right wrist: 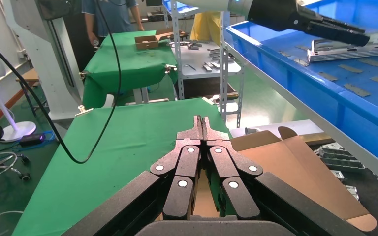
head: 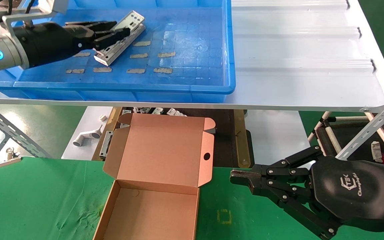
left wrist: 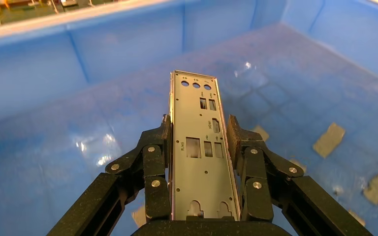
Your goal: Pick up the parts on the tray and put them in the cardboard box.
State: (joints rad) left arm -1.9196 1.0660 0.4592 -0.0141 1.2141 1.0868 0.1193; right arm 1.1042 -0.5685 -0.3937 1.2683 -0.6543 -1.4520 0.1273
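My left gripper (head: 122, 28) reaches into the blue tray (head: 178, 90) and is shut on one silvery part (head: 130, 18), gripping its long edges and holding it tilted above a stack of more parts (head: 117, 51). In the left wrist view the part (left wrist: 197, 98) with its port cut-outs stands between the fingers (left wrist: 163, 142) of the left gripper (left wrist: 199, 123). The cardboard box (head: 152, 210) lies open on the green table, lid (head: 160, 150) up, inside bare. My right gripper (head: 237, 176) is shut and empty, to the right of the box; it also shows in the right wrist view (right wrist: 202, 120).
Tan tape strips (head: 165, 54) are stuck on the tray floor. The tray rests on a white ribbed metal shelf (head: 298, 60) above the green-cloth table (head: 38, 200). A white pipe fitting (head: 87, 135) and loose metal pieces lie below the shelf.
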